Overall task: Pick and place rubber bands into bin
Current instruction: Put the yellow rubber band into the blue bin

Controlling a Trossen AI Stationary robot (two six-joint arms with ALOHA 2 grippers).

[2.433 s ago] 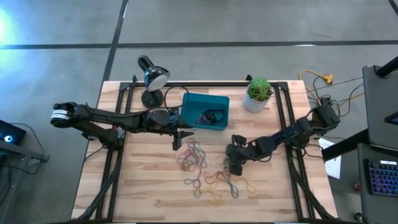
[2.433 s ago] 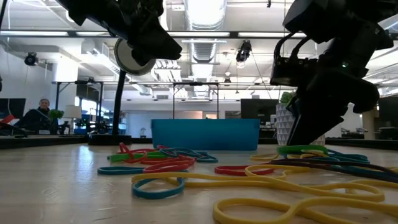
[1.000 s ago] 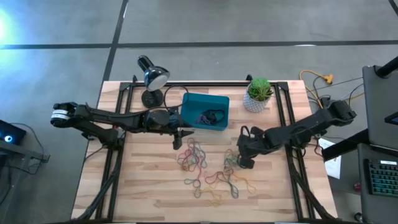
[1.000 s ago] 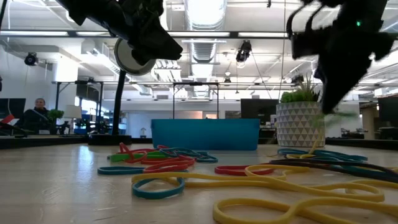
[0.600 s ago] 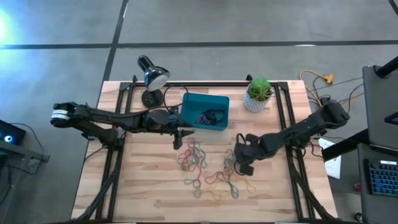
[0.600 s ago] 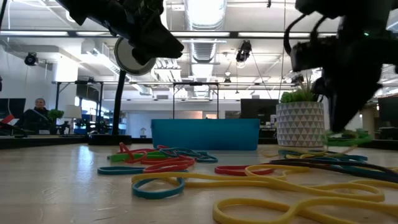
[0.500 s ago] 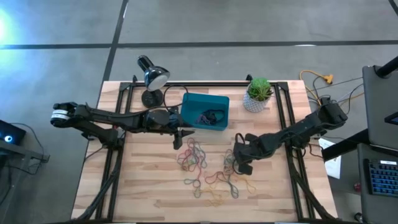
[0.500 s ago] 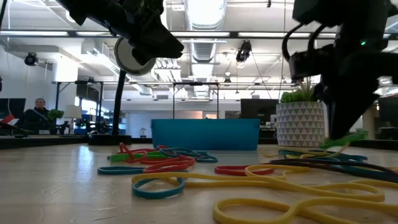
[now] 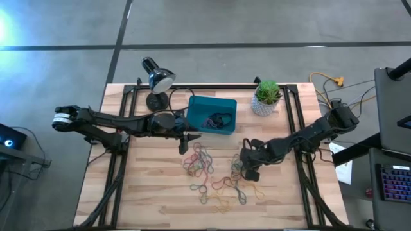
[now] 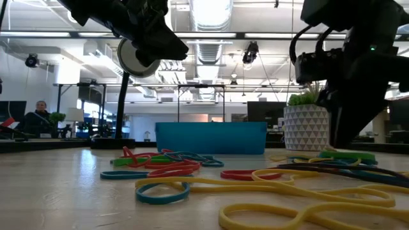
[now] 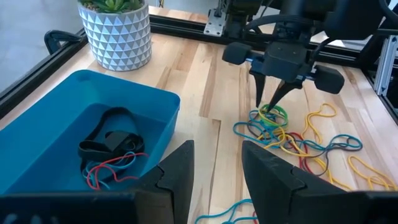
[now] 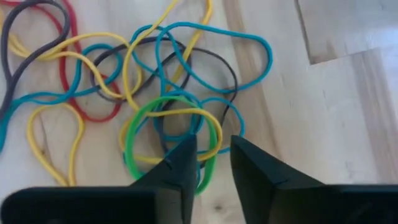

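Several rubber bands [image 9: 212,173] in mixed colours lie tangled on the wooden table, near of the teal bin [image 9: 199,106]. The bin holds a black band and a few thin coloured ones [image 11: 112,146]. My right gripper [image 12: 212,152] points down, open, over the pile's right end. Its fingertips stand on either side of one edge of a green band [image 12: 127,146] that lies flat on other bands [image 10: 348,154]. My left gripper [image 11: 217,174] hovers open by the bin's near left corner [image 9: 186,142] with nothing between its fingers. My right gripper comes from above with a fingertip [image 12: 185,149] on each side of the green band's edge [image 12: 208,168]. Whether the fingertips touch the band or the table, I cannot tell.
A desk lamp [image 9: 156,80] stands at the far left and a white plant pot [image 9: 265,97] at the far right of the bin. Black frame rails [image 9: 292,115] run along the table's sides. A person [image 10: 43,115] sits far off in the room.
My right gripper has come down toward the pile and a little toward the table's near edge. The green band, which hung from its fingers above the table, now lies flat on the other bands. My left arm has kept still.
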